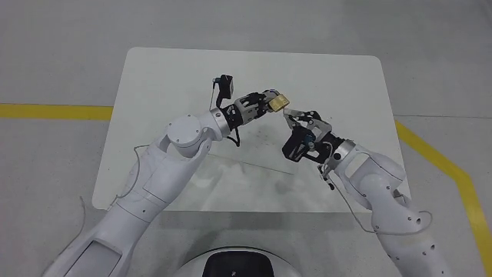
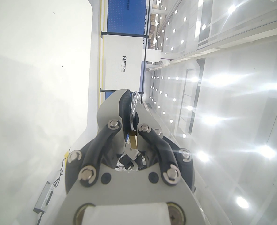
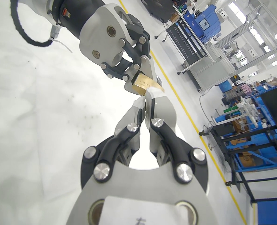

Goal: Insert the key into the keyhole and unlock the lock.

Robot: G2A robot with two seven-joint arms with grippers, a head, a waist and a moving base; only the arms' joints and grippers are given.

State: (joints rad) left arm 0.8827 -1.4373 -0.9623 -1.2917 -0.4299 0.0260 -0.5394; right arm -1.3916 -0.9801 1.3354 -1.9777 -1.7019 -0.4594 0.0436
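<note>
1. Grey floor with yellow lines surrounds a white table [image 1: 177, 77]; both arms meet above its middle, well apart from every edge.
2. The left gripper [image 1: 267, 101] is clamped on a brass padlock [image 3: 143, 83], held off the tabletop. Its own wrist view has the silver shackle [image 2: 134, 103] pinched between the fingers and the brass body behind them.
3. The right gripper [image 3: 146, 96] has its fingers pressed together on a thin sliver, which I take to be the key [image 3: 144, 111].
4. Deciding relation: the padlock lies straight ahead of the right gripper's fingertips, touching them or just beside them, along the line in which the fingers point. From above, the padlock sits just beyond the right gripper [image 1: 296, 118], toward the table's far side and the left arm.
5. The fingertips hide the keyhole, so I cannot tell whether the blade has entered it.
6. My judgement: the coming move is a short push along that axis, then a twist of the right wrist while the left gripper holds the padlock firm.
7. Open air surrounds both wrists, though the grippers crowd each other closely.
</note>
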